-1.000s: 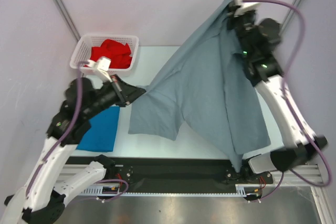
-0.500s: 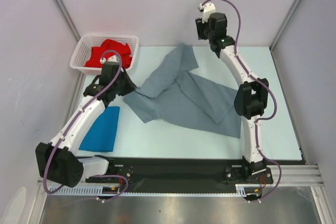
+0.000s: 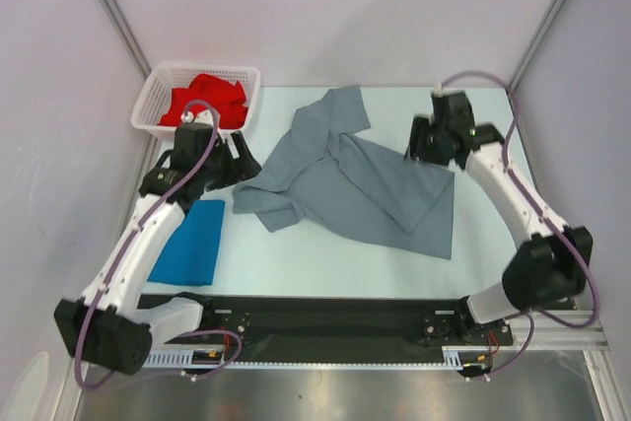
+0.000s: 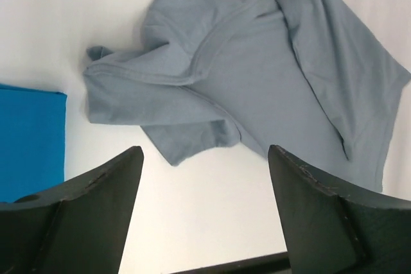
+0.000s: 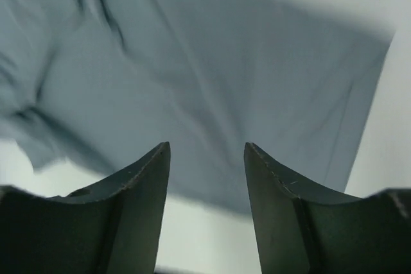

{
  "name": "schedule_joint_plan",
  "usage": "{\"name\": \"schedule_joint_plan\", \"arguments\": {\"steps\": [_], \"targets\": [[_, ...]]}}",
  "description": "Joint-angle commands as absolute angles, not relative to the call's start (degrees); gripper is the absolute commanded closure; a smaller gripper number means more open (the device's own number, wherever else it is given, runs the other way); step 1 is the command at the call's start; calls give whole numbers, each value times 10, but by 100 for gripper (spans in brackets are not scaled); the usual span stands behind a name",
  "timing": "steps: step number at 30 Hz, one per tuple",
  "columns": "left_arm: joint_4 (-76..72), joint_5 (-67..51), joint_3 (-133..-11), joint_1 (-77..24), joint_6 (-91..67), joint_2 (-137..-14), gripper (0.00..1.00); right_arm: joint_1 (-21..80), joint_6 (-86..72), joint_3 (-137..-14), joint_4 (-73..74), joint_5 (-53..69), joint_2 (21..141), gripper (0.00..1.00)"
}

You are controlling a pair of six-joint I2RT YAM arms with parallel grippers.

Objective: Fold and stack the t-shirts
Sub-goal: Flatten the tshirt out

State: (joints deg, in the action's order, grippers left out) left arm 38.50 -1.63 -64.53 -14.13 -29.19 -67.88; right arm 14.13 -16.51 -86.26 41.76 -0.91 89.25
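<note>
The slate grey t-shirt [image 3: 350,179] lies loose and rumpled in the middle of the table, partly folded over itself, and shows again in the left wrist view [image 4: 257,62] and the right wrist view [image 5: 225,81]. My left gripper [image 3: 241,160] hovers open at the shirt's left edge, with nothing between its fingers [image 4: 205,152]. Above the shirt's right edge my right gripper [image 3: 432,150] is open and empty too [image 5: 207,149]. The bright blue t-shirt [image 3: 192,242] lies folded at the near left [image 4: 29,139]. The red t-shirt [image 3: 207,101] is bunched in the basket.
A white mesh basket [image 3: 158,81] stands at the table's back left corner. Both arm bases sit on the black rail [image 3: 325,317] along the near edge. Grey walls close in the table on the left, back and right.
Both grippers opened and let go of the grey t-shirt, which dropped from hanging in the air to lying on the table. The right arm came down from high.
</note>
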Motion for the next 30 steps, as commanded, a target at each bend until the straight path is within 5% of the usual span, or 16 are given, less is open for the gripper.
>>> {"name": "schedule_joint_plan", "arguments": {"steps": [1, 6, 11, 15, 17, 20, 30], "targets": [[417, -61, -600, -147, -260, -616, 17, 153, -309, -696, 475, 55, 806, 46], [390, -71, -495, -163, -299, -569, 28, 150, -441, -506, 465, 38, 641, 45], [347, -119, -447, -163, -304, -580, 57, 127, -469, -418, 474, 40, 569, 57], [321, -131, -446, -192, -294, -627, 54, 120, -467, -383, 462, 11, 554, 64], [309, -115, -447, -215, -293, -644, 38, 120, -466, -377, 446, 20, 557, 64], [323, -78, -457, -234, -294, -682, 31, 120, -463, -385, 444, 36, 582, 59], [258, -53, -453, -238, -293, -786, 38, 119, -453, -385, 434, 43, 555, 58]]}}
